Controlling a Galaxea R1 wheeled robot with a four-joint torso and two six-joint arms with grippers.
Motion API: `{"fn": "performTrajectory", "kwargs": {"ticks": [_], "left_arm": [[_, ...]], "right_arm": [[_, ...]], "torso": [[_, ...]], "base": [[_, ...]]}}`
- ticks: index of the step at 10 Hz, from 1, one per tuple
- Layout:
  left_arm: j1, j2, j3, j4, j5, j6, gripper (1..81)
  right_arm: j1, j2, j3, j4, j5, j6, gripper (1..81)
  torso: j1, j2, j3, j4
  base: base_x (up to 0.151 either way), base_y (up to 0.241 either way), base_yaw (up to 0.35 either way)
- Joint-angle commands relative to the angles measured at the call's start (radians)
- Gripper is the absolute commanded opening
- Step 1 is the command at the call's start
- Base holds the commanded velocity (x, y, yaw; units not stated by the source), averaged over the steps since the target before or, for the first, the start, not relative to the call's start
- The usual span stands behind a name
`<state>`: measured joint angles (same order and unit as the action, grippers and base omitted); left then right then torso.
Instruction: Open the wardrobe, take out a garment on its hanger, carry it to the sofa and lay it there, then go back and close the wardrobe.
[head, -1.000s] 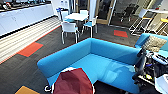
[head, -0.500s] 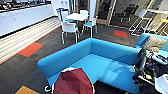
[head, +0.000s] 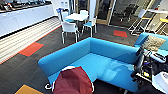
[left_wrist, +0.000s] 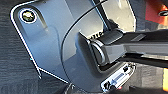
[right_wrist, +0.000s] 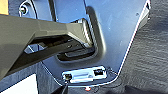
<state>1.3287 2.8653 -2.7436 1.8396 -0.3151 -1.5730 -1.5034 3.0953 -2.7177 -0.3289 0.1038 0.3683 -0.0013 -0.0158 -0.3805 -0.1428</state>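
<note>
Sofa (head: 110, 63): large, bright blue, upholstered, L-shaped, low rounded back; stands on dark carpet in the middle of the head view, one arm of the L running toward the lower left, the other toward the right. Seat cushions bare apart from a faint sheen. Garment (head: 73, 81): dark red fabric with white trim showing at its lower edges, bunched into a rounded mound; sits at the bottom edge of the head view, in front of the near left end of the sofa and overlapping its seat edge. Whether it rests on the sofa or hangs just before it cannot be told. Hanger not made out
</note>
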Motion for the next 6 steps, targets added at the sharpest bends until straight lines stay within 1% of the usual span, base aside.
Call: {"fn": "performTrajectory", "kwargs": {"ticks": [1, 6], "left_arm": [[-0.024, -0.018, -0.007, 0.017, 0.028, 0.002, 81.1], [-0.024, -0.018, -0.007, 0.018, 0.027, 0.002, 81.1]], "right_arm": [[0.004, 0.002, 0.003, 0.002, -0.064, 0.0, 81.1], [0.007, 0.002, 0.003, 0.001, -0.065, 0.0, 81.1]], "torso": [[0.001, 0.0, 0.0, 0.0], [0.001, -0.001, 0.0, 0.0]], "base": [[-0.072, 0.0, 0.0], [-0.069, 0.0, 0.0]]}}
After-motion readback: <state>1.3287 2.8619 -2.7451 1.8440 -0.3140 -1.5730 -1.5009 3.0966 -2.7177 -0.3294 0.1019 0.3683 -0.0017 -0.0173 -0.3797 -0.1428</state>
